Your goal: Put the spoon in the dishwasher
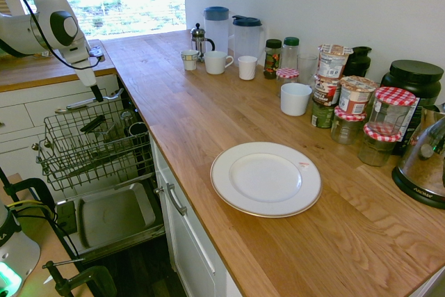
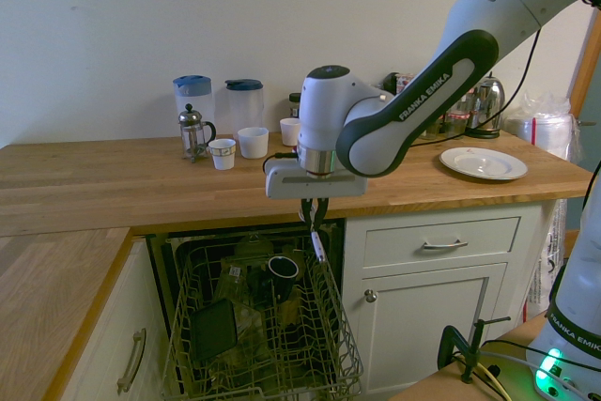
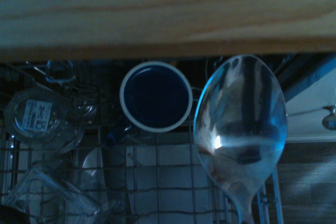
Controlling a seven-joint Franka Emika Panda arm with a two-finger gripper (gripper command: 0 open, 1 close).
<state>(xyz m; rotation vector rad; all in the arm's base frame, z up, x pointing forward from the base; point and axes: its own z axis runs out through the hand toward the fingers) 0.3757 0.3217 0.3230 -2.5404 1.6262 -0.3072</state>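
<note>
Worktop (image 1: 163, 106) is running along the wall in wood, its edge overhanging the dishwasher (image 1: 115, 217), which is standing open beneath with its rack (image 2: 346, 349) drawn out. Arm (image 2: 413, 100) is reaching over the worktop's front edge, hand pointing down above the rack. Two jugs (image 2: 193, 98) (image 2: 246, 108) with blue lids are standing near the wall. Kettle (image 1: 425, 161) is standing at the other end of the row, beside a black-lidded tub (image 1: 410, 95). Plate (image 1: 265, 177) is lying face up, well apart from the jugs. Jars (image 1: 379, 142) (image 1: 346, 124) with red checked lids are standing between the kettle and the white cups, one pair being stacked. French press (image 2: 192, 133) is standing just in front of the jugs, with a patterned cup (image 2: 223, 154) beside it. Blue mug (image 3: 156, 96) is sitting in the rack, its opening facing up; clear glassware (image 3: 39, 119) is lying near it, one piece bearing a label. Spoon (image 2: 318, 247) is hanging from the jaws (image 2: 314, 221), over the dishwasher and outside the worktop edge, bowl downward and slightly tilted. Jaws are closing firmly on its handle, with no wide gap showing
</note>
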